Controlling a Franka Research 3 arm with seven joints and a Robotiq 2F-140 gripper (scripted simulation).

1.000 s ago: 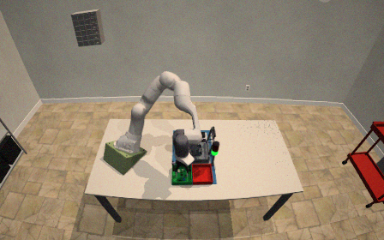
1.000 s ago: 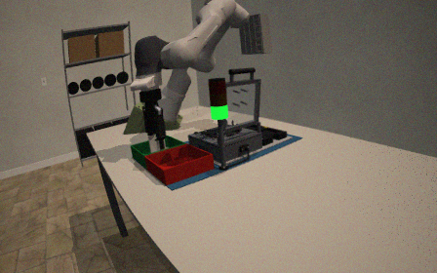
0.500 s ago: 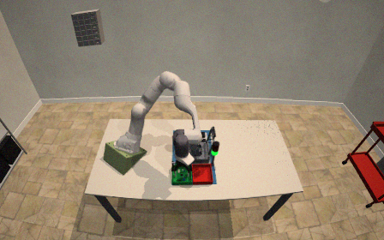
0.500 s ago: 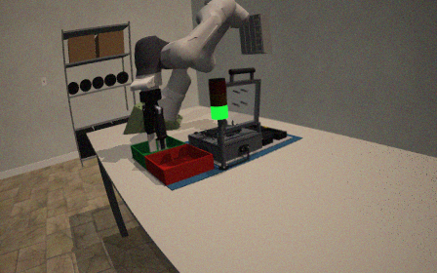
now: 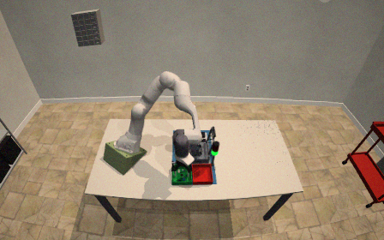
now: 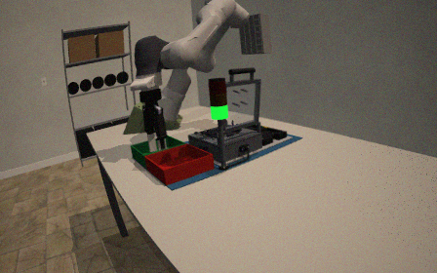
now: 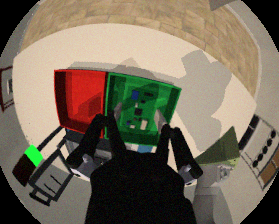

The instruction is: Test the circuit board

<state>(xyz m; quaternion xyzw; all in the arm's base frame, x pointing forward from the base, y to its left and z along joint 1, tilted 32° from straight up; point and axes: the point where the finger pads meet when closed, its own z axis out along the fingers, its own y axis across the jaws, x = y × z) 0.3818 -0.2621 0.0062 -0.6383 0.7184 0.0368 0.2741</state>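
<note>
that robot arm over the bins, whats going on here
The arm's hand hangs open above the green bin, and the circuit board lies inside that bin, not between the fingers. The signal tower glows green, so this bin matches it. The red bin alongside has no board in it, and the tester stands with its lid up.
</note>
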